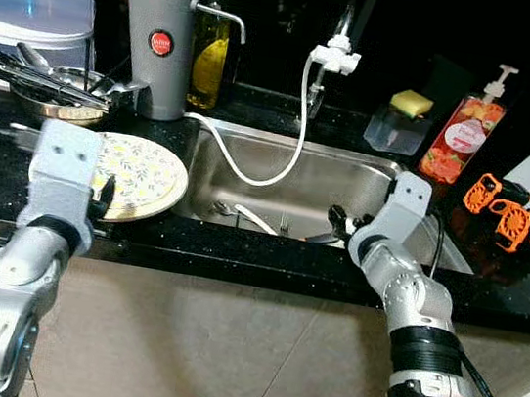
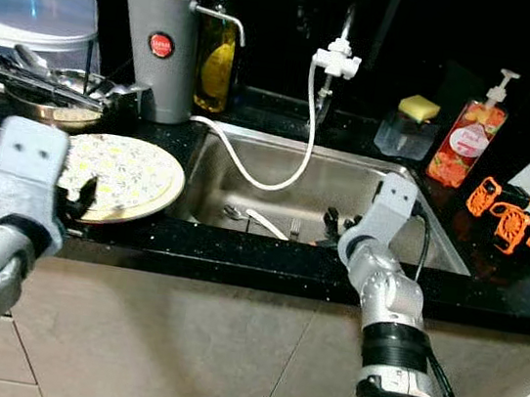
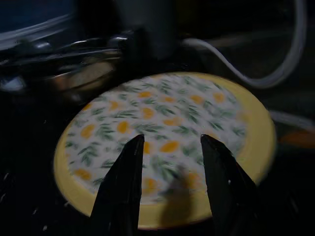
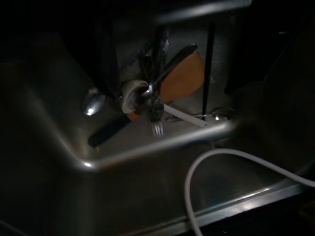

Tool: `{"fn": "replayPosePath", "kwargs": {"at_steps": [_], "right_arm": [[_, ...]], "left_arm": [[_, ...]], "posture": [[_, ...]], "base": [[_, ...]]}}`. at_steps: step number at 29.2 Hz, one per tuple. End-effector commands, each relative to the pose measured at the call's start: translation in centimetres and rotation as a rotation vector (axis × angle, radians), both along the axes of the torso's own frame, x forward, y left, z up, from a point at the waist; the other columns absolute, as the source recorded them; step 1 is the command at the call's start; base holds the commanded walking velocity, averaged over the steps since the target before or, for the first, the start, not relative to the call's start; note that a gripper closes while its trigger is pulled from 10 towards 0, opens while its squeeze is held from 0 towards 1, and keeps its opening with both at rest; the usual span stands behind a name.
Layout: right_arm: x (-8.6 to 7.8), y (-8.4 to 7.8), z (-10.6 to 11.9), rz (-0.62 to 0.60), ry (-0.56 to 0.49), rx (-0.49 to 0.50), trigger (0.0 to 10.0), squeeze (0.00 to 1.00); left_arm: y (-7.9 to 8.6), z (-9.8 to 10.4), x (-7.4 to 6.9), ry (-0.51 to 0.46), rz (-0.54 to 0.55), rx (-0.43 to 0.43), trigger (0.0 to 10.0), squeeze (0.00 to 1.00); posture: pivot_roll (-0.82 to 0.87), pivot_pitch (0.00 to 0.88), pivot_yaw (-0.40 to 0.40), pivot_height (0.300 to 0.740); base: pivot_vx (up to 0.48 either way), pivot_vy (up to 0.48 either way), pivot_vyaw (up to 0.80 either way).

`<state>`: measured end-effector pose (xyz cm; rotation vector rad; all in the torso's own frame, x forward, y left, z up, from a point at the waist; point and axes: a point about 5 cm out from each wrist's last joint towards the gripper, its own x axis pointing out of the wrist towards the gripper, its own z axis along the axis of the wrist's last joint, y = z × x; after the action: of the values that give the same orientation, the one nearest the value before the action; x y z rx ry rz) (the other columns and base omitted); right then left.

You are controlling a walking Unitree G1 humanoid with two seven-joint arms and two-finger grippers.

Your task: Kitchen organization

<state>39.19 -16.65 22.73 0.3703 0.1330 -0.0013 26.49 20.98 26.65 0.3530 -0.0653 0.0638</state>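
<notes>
A yellow-rimmed plate (image 1: 145,172) with a leaf and orange print lies flat on the black counter, left of the steel sink (image 1: 346,185). My left gripper (image 3: 172,147) is open, its two fingers hovering over the plate's near rim (image 1: 104,198). My right gripper (image 1: 339,221) reaches down into the sink, open, above a heap of cutlery (image 4: 147,98). The heap includes a fork (image 4: 156,125), a spoon (image 4: 93,105) and a wooden spatula (image 4: 184,78). More cutlery (image 1: 252,218) lies on the sink floor.
A white hose (image 1: 301,115) loops from the tap into the sink. A grey jug (image 1: 158,45), a yellow bottle (image 1: 209,57) and a metal bowl of utensils (image 1: 58,90) stand at the back left. Soap dispenser (image 1: 461,137), sponge (image 1: 412,104) and an orange-black tool (image 1: 514,219) are on the right.
</notes>
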Motion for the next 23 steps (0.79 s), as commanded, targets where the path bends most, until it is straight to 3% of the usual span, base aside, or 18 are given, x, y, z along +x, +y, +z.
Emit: {"fn": "replayPosePath", "kwargs": {"at_steps": [1,6,9,13,17,20,21,22,23], "right_arm": [[-0.2,-0.7,-0.2,-0.025,0.009,0.004,10.0,0.00],[-0.3,-0.7,0.3,-0.015,-0.022,-0.027,10.0,0.00],[-0.4,-0.2,0.7,0.014,-0.049,-0.039,10.0,0.00],[-0.5,0.3,0.9,0.035,-0.064,-0.046,10.0,0.00],[-0.5,0.9,1.1,0.053,-0.074,-0.043,10.0,0.00],[-0.4,1.2,1.4,0.066,-0.089,-0.044,10.0,0.00],[-0.4,1.2,1.4,0.066,-0.089,-0.044,10.0,0.00],[-0.5,1.3,1.5,0.070,-0.095,-0.045,10.0,0.00],[-0.5,1.3,1.5,0.070,-0.095,-0.045,10.0,0.00]], "left_arm": [[0.3,-0.1,0.0,0.018,-0.005,0.043,10.0,0.00],[2.2,-0.9,0.4,0.077,0.035,0.017,10.0,0.00],[2.7,-2.1,0.4,0.122,0.069,0.157,10.0,0.00],[3.2,-2.2,0.5,0.133,0.093,0.210,10.0,0.00],[3.4,-2.4,0.9,0.192,0.013,0.254,10.0,0.00],[3.5,-1.8,0.8,0.228,-0.068,0.365,10.0,0.00],[3.5,-1.8,0.8,0.228,-0.068,0.365,10.0,0.00],[4.0,-1.2,0.8,0.228,-0.082,0.429,10.0,0.00],[4.0,-1.2,0.8,0.228,-0.082,0.429,10.0,0.00]], "posture": [[0.22,0.058,-0.079,0.740],[0.21,0.053,-0.074,0.740],[0.21,0.051,-0.080,0.740],[0.21,0.049,-0.085,0.740],[0.22,0.052,-0.098,0.740],[0.22,0.056,-0.100,0.740],[0.22,0.056,-0.100,0.740],[0.22,0.055,-0.098,0.740],[0.22,0.055,-0.098,0.740]], "base": [[0.000,0.000,0.00],[0.000,0.000,0.00],[0.000,0.000,0.00],[0.000,0.000,0.00],[0.000,0.000,0.00],[0.000,0.000,0.00],[0.000,0.000,0.00],[0.000,0.000,0.00],[0.000,0.000,0.00]]}}
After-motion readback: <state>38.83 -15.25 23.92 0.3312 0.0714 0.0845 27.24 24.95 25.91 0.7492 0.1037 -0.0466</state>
